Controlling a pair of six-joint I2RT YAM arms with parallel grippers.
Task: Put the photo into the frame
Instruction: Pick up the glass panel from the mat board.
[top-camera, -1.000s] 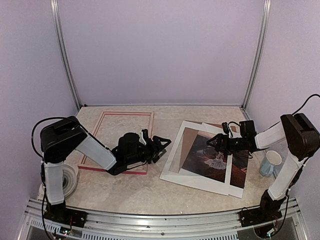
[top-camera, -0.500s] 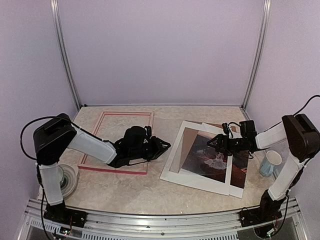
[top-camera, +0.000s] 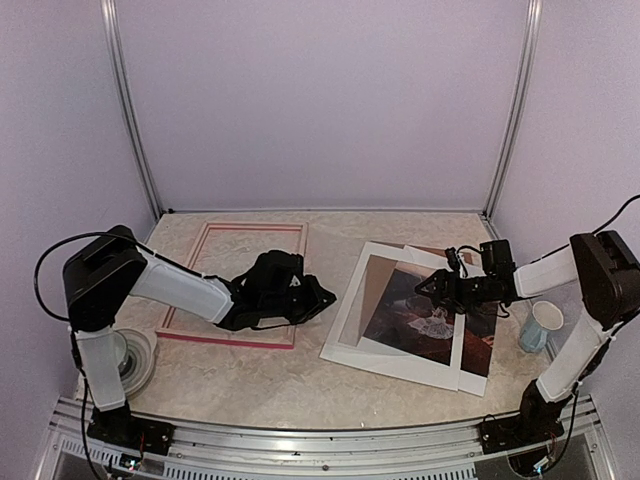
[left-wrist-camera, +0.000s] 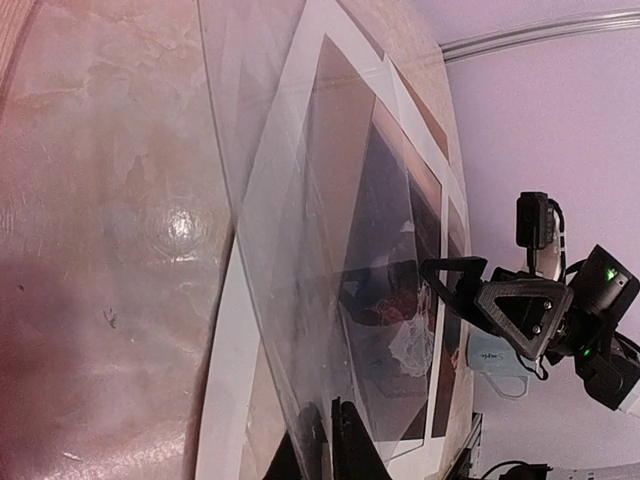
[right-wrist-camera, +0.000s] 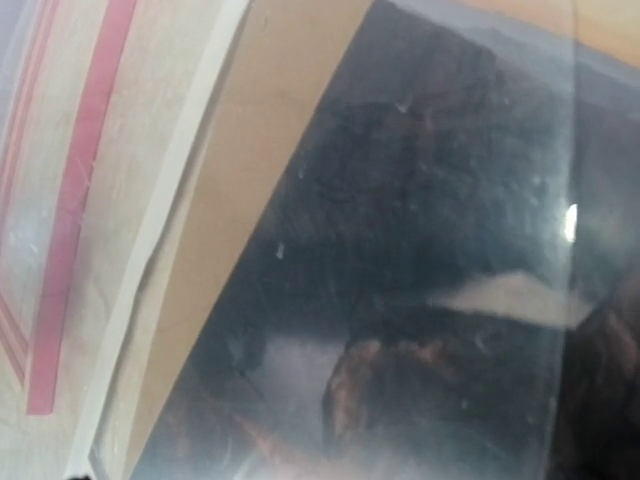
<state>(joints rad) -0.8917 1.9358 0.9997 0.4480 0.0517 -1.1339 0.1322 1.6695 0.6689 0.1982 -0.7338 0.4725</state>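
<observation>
The photo (top-camera: 415, 305), a dark reddish-brown print with a white figure, lies on the right of the table under a white mat (top-camera: 400, 362) and over a brown backing board (top-camera: 375, 285). The pink-red frame (top-camera: 248, 228) lies flat at the left. My left gripper (top-camera: 326, 294) is at the stack's left edge, shut on the edge of a clear sheet (left-wrist-camera: 300, 250) that slants up over the photo (left-wrist-camera: 400, 300). My right gripper (top-camera: 428, 290) hovers open just above the photo's middle. The right wrist view shows the photo (right-wrist-camera: 430, 250) close up, the board (right-wrist-camera: 270, 120) and the frame (right-wrist-camera: 80, 200).
A pale blue mug stands at the right edge beside the right arm. A bowl on a plate sits at the near left by the left arm's base. Metal posts and purple walls close in the table.
The left gripper's jaws have closed from wide open onto the clear sheet's edge, and the gripper has turned almost in place. The right arm has stayed put.
</observation>
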